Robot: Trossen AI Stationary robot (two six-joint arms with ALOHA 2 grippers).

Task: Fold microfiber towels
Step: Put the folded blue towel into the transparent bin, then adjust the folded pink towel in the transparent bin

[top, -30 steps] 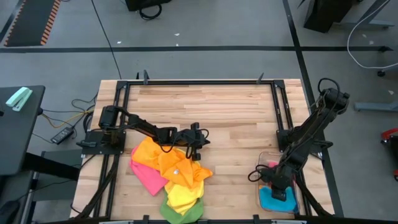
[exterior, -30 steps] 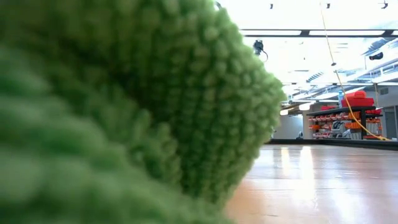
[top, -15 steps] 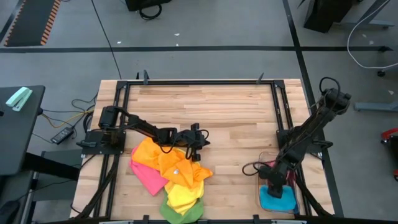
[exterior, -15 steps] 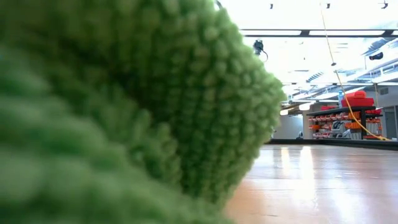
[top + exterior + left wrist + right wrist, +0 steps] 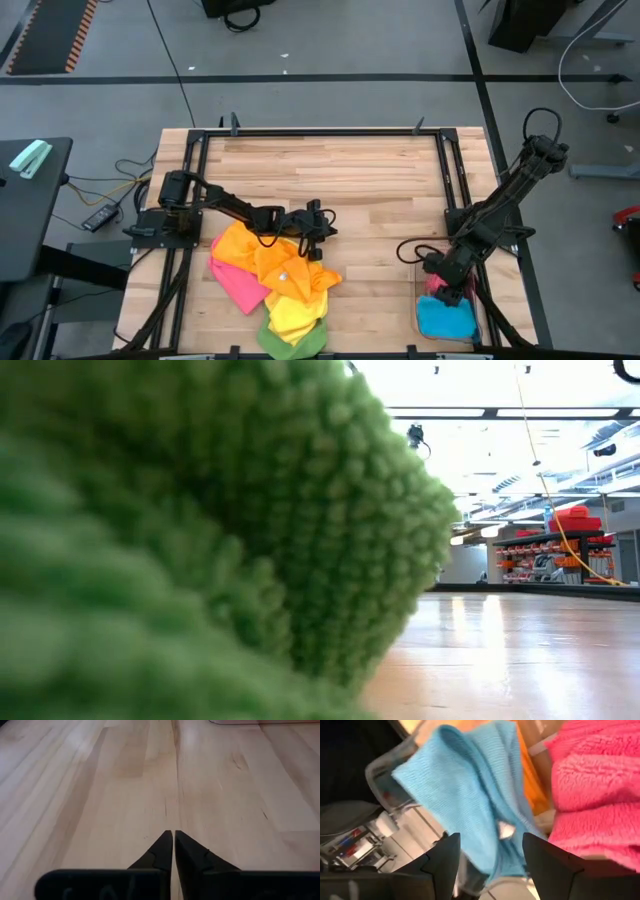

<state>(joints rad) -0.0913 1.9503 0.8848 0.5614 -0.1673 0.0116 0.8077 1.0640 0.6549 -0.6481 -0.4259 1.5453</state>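
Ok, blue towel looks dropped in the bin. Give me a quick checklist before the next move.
1. Right gripper open, nothing between its fingers: ok.
2. Blue towel lying in the bin: ok.
3. Blue towel neatly folded: cannot tell; it looks rumpled in the right wrist view.
4. Left gripper shut and empty, over bare table: ok.
5. Pile of unfolded towels beside the left gripper: ok.
6. Low view usable: not ok; a green towel fills most of it.

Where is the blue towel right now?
In the high view the blue towel lies in the clear bin at the table's front right corner, beside a pink towel, just below the right tool.
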